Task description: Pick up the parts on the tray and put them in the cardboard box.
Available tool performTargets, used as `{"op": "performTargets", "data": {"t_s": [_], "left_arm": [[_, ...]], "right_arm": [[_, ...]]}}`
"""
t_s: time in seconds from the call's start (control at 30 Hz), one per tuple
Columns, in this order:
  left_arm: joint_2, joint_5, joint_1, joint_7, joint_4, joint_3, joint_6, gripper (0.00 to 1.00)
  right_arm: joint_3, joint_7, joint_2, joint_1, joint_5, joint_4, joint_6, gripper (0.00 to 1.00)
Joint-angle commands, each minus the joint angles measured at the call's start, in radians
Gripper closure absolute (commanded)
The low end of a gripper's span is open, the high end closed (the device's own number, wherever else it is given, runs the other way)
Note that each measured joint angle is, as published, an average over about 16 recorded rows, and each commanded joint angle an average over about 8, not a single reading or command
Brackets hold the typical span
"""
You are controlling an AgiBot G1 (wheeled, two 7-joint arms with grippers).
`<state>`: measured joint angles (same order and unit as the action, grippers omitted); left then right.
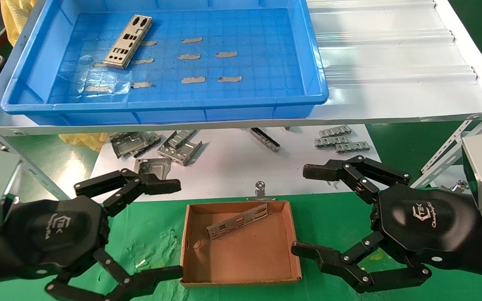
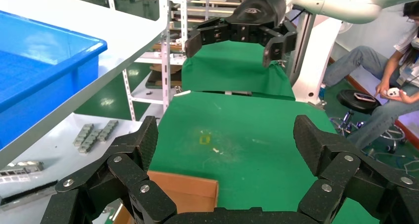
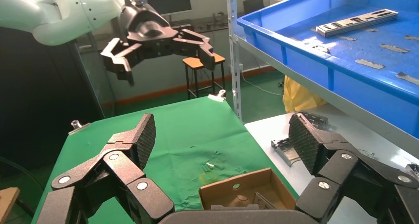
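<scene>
- One plate [image 1: 237,221] is already in the cardboard box [image 1: 241,274], lower centre of the head view, lying at a slant with one end up against the box's far wall.
- One plate [image 1: 128,41] is still in the blue tray [image 1: 316,71], upper left of the frame, flat on the grid floor near the tray's far-left corner. Also visible in the right wrist view [image 3: 356,22].
- Rest of the tray floor shows only small grey tape strips [image 1: 211,79]; no other plates seen there.
- My read: roughly halfway, with one plate boxed and one left to fetch.
- Left hand [image 1: 170,228], lower left of frame: fingers spread wide, holding nothing, beside the box's left wall.
- Right hand [image 1: 308,211], lower right: fingers spread wide, also empty, just beside the box's right wall.
- Neither hand is near the tray; both sit well apart from the remaining plate.
- Grey folded brackets [image 1: 179,147] lie on the white tabletop [image 1: 232,167] between tray shelf and box; not part of the job.
- Next, as a guess: the left hand is on the plate's side, so it looks like the natural one to reach up for it.
</scene>
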<state>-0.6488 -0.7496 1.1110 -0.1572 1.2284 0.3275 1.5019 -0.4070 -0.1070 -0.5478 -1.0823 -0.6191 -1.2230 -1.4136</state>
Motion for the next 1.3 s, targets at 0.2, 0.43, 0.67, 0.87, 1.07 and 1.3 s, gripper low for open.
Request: {"op": "performTargets", "data": {"t_s": [0.2, 0.43, 0.67, 0.87, 1.07, 1.3], "left_arm": [[0.038, 0.02, -0.037, -0.031, 0.057, -0.049, -0.006, 0.0], [0.049, 0.027, -0.049, -0.037, 0.073, -0.064, -0.007, 0.0], [0.044, 0.025, -0.044, -0.034, 0.066, -0.057, -0.007, 0.0], [0.042, 0.023, -0.041, -0.032, 0.061, -0.053, -0.007, 0.0], [0.04, 0.021, -0.039, -0.032, 0.059, -0.051, -0.007, 0.0], [0.039, 0.02, -0.038, -0.031, 0.057, -0.049, -0.007, 0.0]], "right_arm": [[0.0, 0.0, 0.0, 0.0, 0.0, 0.0, 0.0, 0.0], [0.0, 0.0, 0.0, 0.0, 0.0, 0.0, 0.0, 0.0], [0.0, 0.0, 0.0, 0.0, 0.0, 0.0, 0.0, 0.0], [0.0, 0.0, 0.0, 0.0, 0.0, 0.0, 0.0, 0.0], [0.0, 0.0, 0.0, 0.0, 0.0, 0.0, 0.0, 0.0], [0.0, 0.0, 0.0, 0.0, 0.0, 0.0, 0.0, 0.0]]}}
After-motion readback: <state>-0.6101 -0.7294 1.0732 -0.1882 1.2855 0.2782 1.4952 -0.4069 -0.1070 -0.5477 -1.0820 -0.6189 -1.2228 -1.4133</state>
